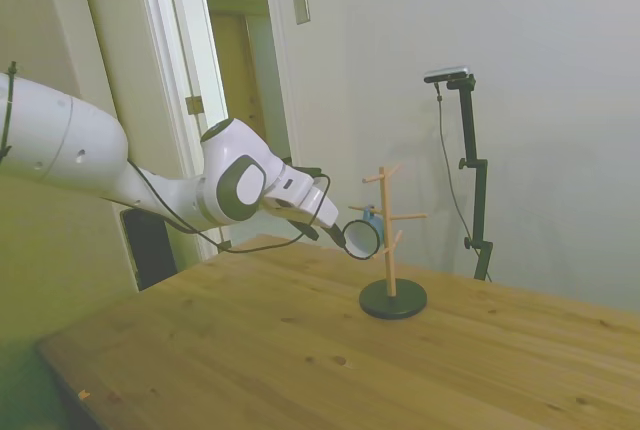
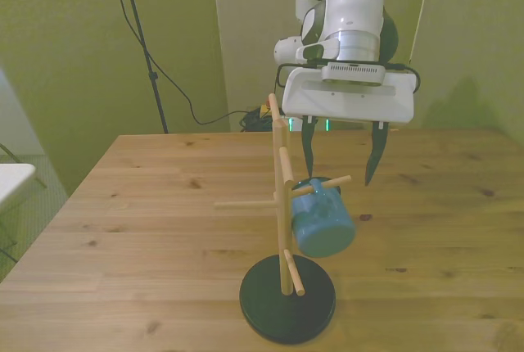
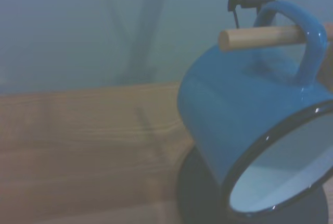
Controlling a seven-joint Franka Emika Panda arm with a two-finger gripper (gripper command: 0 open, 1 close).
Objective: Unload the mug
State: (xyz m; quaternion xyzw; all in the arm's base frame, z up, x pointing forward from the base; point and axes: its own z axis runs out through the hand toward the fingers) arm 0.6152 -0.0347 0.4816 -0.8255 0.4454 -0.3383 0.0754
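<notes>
Your small light blue enamel mug [image 2: 323, 219] hangs by its loop handle on a peg of the wooden peg stand with the round black base [image 2: 286, 295], on the wooden table [image 2: 123, 221]. Your white arm's two-finger gripper [image 2: 339, 159] hovers just behind the mug, fingers spread wide, gripping nothing.

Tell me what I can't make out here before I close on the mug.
- Side view: gripper fingertips merge with the mug; contact unclear.
- Front view: mug's mouth faces away; the peg stand covers part of it.
- Wrist view: mug's rim is cut off by the edge; table blurred.
</notes>
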